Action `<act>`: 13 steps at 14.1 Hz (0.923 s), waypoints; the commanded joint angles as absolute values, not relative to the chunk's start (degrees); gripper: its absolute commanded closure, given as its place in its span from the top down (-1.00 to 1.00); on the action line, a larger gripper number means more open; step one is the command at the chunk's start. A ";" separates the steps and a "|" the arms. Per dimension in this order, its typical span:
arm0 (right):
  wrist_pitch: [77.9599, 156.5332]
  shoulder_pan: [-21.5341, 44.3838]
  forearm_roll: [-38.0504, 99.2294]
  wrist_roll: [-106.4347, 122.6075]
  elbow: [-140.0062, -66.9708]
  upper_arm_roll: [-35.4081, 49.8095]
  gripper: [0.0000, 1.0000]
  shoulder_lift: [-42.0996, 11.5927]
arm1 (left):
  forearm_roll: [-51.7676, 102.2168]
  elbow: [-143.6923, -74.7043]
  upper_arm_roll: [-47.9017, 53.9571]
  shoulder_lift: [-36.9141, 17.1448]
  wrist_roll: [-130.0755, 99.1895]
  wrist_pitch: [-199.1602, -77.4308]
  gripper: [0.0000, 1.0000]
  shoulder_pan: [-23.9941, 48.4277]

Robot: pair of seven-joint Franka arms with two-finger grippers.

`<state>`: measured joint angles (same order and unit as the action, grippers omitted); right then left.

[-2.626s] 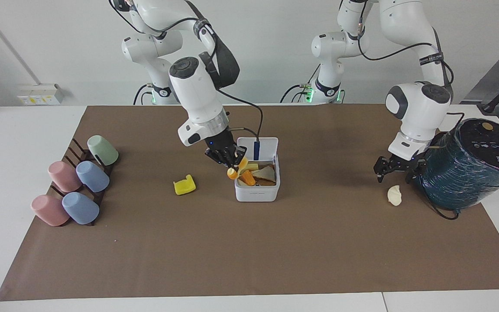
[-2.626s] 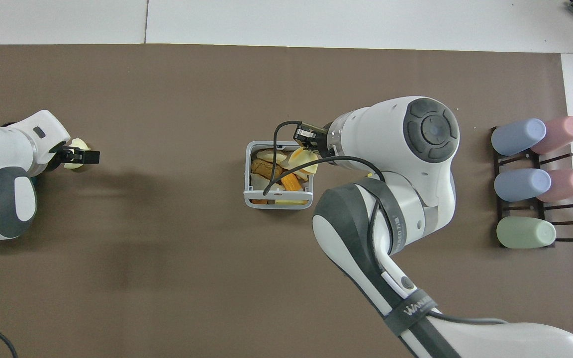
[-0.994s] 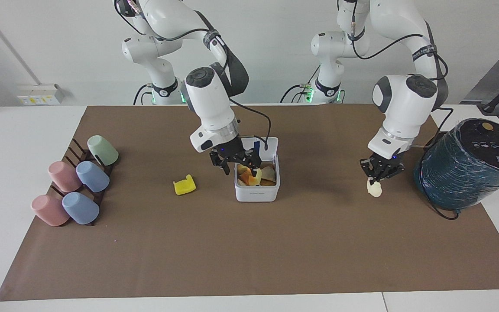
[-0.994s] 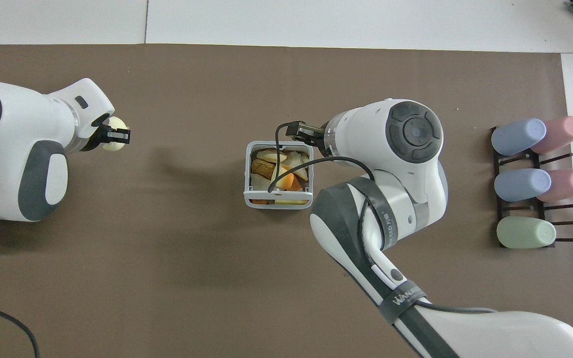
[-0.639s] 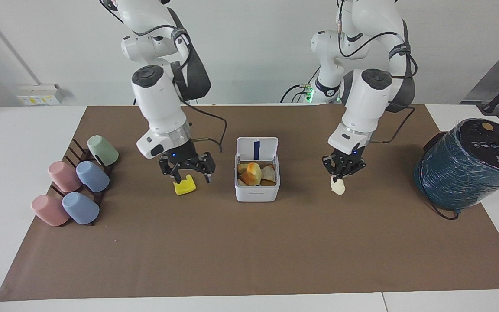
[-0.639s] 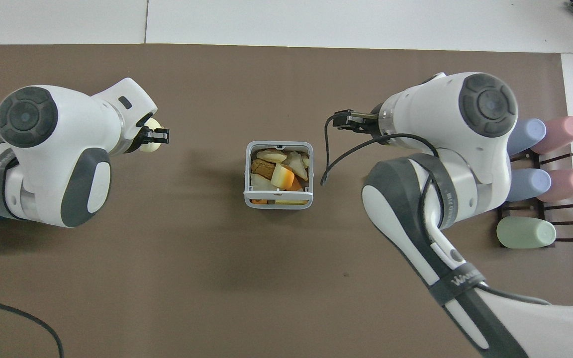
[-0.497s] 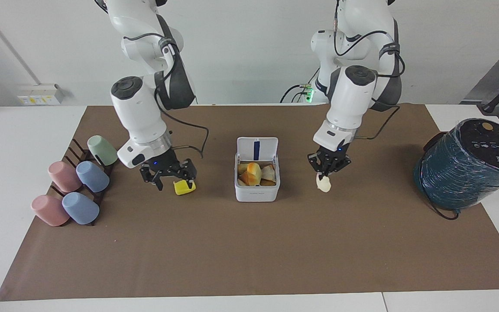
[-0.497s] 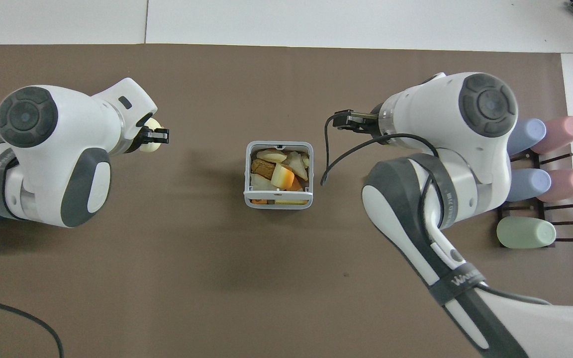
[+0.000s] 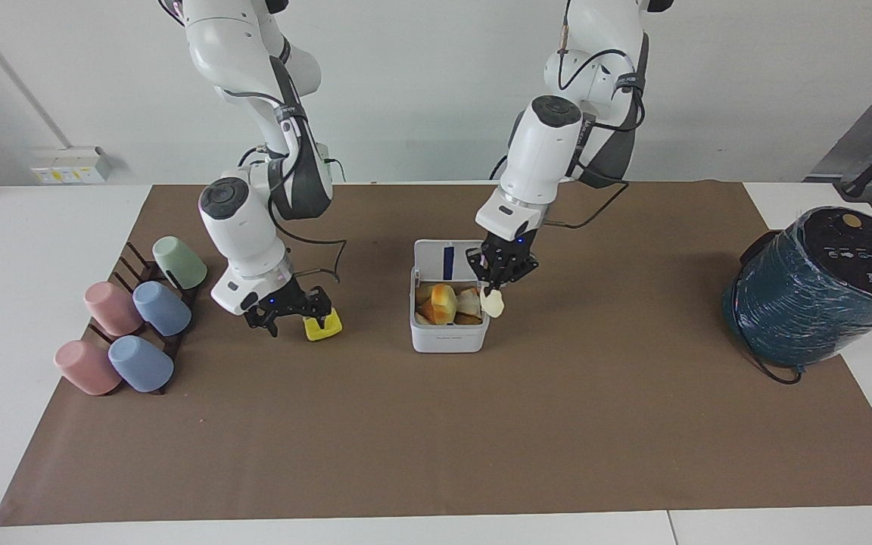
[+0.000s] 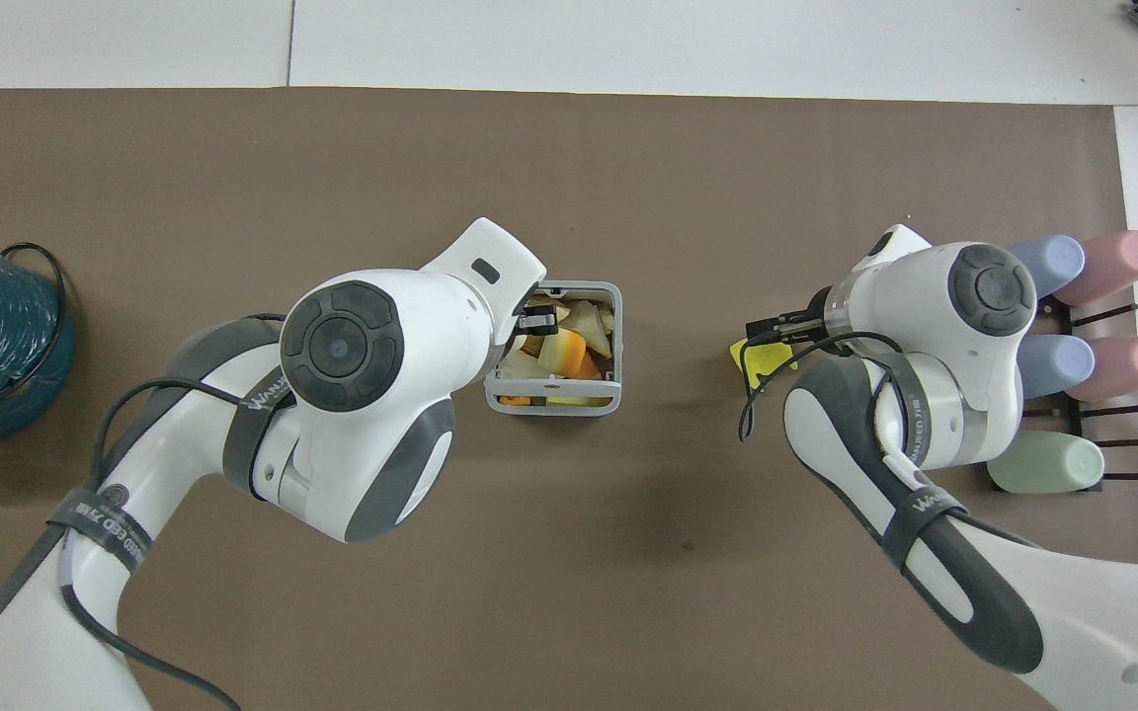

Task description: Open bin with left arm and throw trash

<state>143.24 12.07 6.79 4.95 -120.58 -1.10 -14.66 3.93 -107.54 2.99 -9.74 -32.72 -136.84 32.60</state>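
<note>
The bin (image 9: 449, 318), frame centre, stands open, part-filled. Left tool (image 9: 498, 281) pinches the cream lump (image 9: 493, 303) over its rim; right tool (image 9: 290, 312), spread, is beside the yellow piece (image 9: 323, 325), still unbinned.

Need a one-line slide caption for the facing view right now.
Left end effector holds the cream lump over the open bin; right end effector reaches the yellow piece.

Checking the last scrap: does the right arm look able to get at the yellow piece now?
Probably yes: the right gripper is low beside the yellow piece, fingers open, nothing between them.
</note>
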 commanded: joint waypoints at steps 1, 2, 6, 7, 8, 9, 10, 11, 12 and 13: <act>148.52 12.30 6.59 7.99 -124.36 -0.62 1.00 -13.79 | 4.92 -108.28 1.93 -9.76 -33.05 -138.95 1.00 33.75; 149.84 12.91 6.59 8.09 -124.37 -0.53 1.00 -14.49 | 4.83 -107.93 1.85 -9.76 -32.96 -139.13 1.00 33.31; 151.26 13.53 6.59 9.13 -124.28 -0.53 0.04 -15.82 | 4.83 -107.93 1.85 -9.67 -32.78 -137.20 1.00 33.05; 151.00 13.54 6.59 9.23 -124.19 -0.53 -0.66 -15.82 | 4.83 -107.93 1.85 -9.67 -32.78 -137.20 1.00 33.05; 150.91 13.54 6.59 8.88 -124.10 -0.53 -0.90 -15.82 | 4.83 -107.93 1.76 -9.58 -32.70 -136.50 1.00 33.05; 150.65 13.45 6.59 8.70 -123.93 -0.53 -1.00 -15.91 | 4.40 -107.76 1.50 -9.49 -32.52 -134.49 1.00 32.87; 150.64 13.53 6.68 7.48 -123.84 -0.53 -1.00 -15.82 | 3.96 -107.58 0.97 -9.14 -32.35 -132.30 1.00 32.70; 150.21 13.62 6.68 3.56 -123.49 -0.53 -1.00 -15.65 | 2.65 -107.67 0.18 -8.62 -30.86 -129.67 1.00 31.65; 148.73 13.62 6.59 1.69 -122.53 -0.53 -1.00 -15.30 | 1.68 -107.67 0.09 -7.74 -29.02 -126.59 1.00 30.34; 145.58 13.62 6.68 0.97 -120.08 -0.53 -1.00 -14.94 | 1.41 -107.84 0.09 -6.60 -27.79 -122.30 1.00 28.15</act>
<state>149.38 13.89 6.83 3.69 -123.02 -0.76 -15.68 2.75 -107.46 0.26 -9.28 -30.73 -128.89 31.42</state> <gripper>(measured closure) 0.863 0.000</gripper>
